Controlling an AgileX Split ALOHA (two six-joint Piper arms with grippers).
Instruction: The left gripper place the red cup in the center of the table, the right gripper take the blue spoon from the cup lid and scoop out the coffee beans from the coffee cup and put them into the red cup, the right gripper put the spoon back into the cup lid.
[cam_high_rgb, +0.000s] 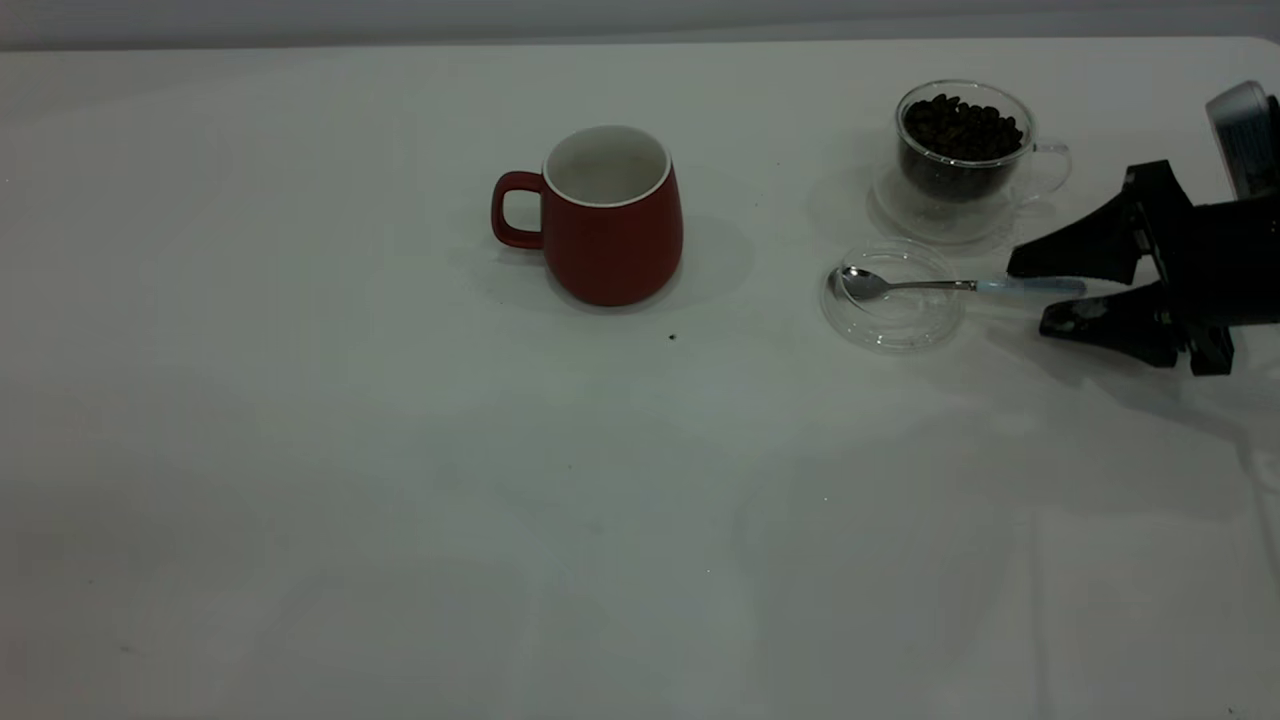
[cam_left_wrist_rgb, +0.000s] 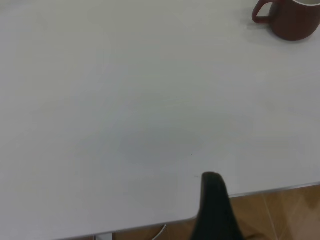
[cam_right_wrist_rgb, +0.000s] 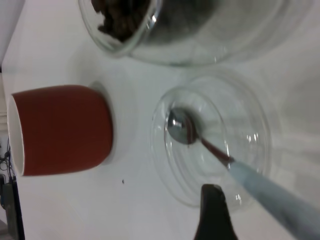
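Note:
The red cup (cam_high_rgb: 610, 215) stands upright near the table's middle, handle to the left, and it looks empty. It also shows in the left wrist view (cam_left_wrist_rgb: 292, 20) and the right wrist view (cam_right_wrist_rgb: 65, 130). The spoon (cam_high_rgb: 900, 285) lies with its metal bowl in the clear cup lid (cam_high_rgb: 900, 340), its blue handle (cam_high_rgb: 1030, 287) pointing right. My right gripper (cam_high_rgb: 1045, 293) is open, its fingers either side of the handle's end, not closed on it. The glass coffee cup (cam_high_rgb: 962, 150) full of coffee beans (cam_high_rgb: 962, 125) stands behind the lid. Of my left gripper, one finger (cam_left_wrist_rgb: 215, 210) shows over the table's near edge, empty.
A small dark speck (cam_high_rgb: 671, 337) lies in front of the red cup. The coffee cup stands on a clear saucer (cam_high_rgb: 900, 215). The white table's edge (cam_left_wrist_rgb: 260, 190) borders a wooden floor in the left wrist view.

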